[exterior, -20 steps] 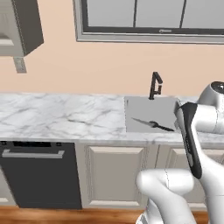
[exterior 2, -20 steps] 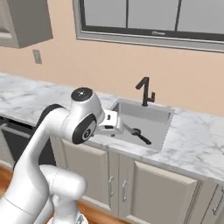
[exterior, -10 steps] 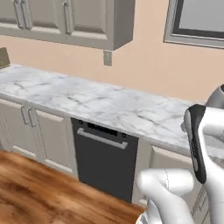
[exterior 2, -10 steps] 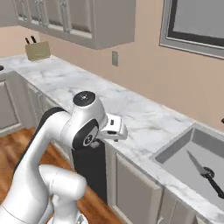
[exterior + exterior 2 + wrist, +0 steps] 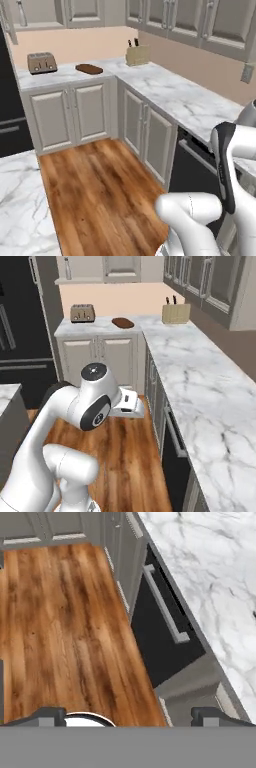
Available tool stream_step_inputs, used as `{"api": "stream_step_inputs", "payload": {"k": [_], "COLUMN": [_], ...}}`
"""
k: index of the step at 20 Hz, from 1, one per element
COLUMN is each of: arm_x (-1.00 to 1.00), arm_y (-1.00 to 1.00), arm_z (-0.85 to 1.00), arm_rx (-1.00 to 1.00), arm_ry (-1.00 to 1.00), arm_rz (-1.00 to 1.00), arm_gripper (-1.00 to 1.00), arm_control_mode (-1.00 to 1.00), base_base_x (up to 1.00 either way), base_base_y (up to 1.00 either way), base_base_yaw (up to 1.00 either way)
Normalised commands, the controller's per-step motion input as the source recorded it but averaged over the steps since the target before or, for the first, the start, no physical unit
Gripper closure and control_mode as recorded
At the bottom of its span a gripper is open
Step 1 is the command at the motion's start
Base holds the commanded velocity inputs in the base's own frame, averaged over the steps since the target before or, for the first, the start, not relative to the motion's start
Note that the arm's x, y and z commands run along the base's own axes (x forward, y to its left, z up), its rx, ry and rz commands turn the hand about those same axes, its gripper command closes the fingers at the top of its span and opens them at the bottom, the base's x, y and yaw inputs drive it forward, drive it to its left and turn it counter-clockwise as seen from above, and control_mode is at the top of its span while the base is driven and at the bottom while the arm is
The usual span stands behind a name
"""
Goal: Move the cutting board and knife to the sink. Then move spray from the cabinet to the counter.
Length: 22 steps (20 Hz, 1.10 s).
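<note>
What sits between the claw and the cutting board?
Nothing visible blocks it, but the gap is wide. The cutting board lies on the far counter right of the toaster. The open, empty claw hangs over the wood floor by the dishwasher. Open floor lies between them.

— What stood near the toaster (image 5: 41, 62)?
— A knife block (image 5: 136, 54) sat well apart, past the corner. The black fridge (image 5: 22, 331) rose just beside the toaster's end.
— And lower down?
— A wood floor (image 5: 102, 190) and, far from the toaster, a dark dishwasher (image 5: 160, 632) with a grey bar handle.
</note>
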Motion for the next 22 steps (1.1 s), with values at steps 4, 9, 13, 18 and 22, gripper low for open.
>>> {"api": "stream_step_inputs", "payload": {"k": [4,9,13,18,22], "arm_x": [0.0,0.0,0.0,0.0,0.0], "arm_y": [0.0,0.0,0.0,0.0,0.0], "arm_z": [0.0,0.0,0.0,0.0,0.0], "arm_rx": [0.0,0.0,0.0,0.0,0.0], "arm_ry": [0.0,0.0,0.0,0.0,0.0], "arm_rz": [0.0,0.0,0.0,0.0,0.0], "arm_gripper": [-1.0,-1.0,-1.0,-1.0,-1.0], "arm_control_mode": [1.0,1.0,1.0,1.0,1.0], "base_base_x": [1.0,1.0,1.0,1.0,1.0], "base_base_y": [0.1,0.38,0.45,0.26,0.19], "base_base_yaw": [0.44,0.04,0.0,0.0,0.0]}}
